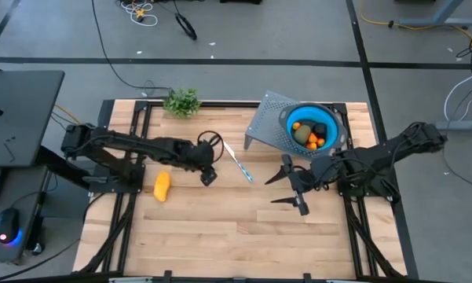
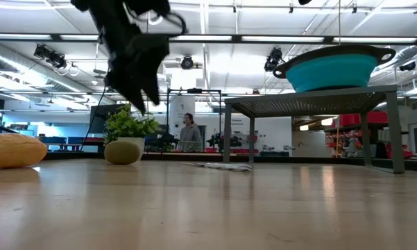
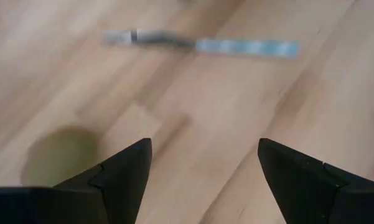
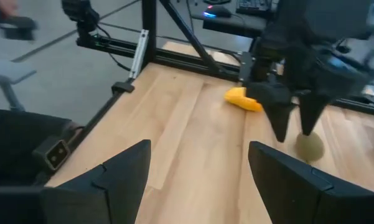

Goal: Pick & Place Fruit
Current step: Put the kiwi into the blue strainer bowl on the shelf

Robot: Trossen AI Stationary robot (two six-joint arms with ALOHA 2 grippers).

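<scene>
A: From above, where is the fruit?

B: The yellow fruit (image 1: 162, 185) lies on the wooden table (image 1: 220, 228), just beside the left arm. More pieces, orange and olive, sit in the blue bowl (image 1: 327, 119) on the grey metal stand (image 1: 265, 118). The knife (image 1: 238, 165) lies between the two arms.

A: And the olive oval?

B: The high view does not show it; the left gripper (image 1: 208, 178) covers that place. The low view shows the olive oval (image 2: 122, 151) on the table in front of the green sprig (image 2: 128, 125), and the right wrist view shows it (image 4: 310, 147) just below the left gripper's tips, apart from them.

A: How do the jaws stand?

B: The left wrist view shows its fingers (image 3: 126, 168) spread wide with only bare wood between them; the oval (image 3: 59, 155) is a blur beside one finger. The right gripper (image 1: 287, 189) hovers near the stand, jaws also wide and empty.
</scene>
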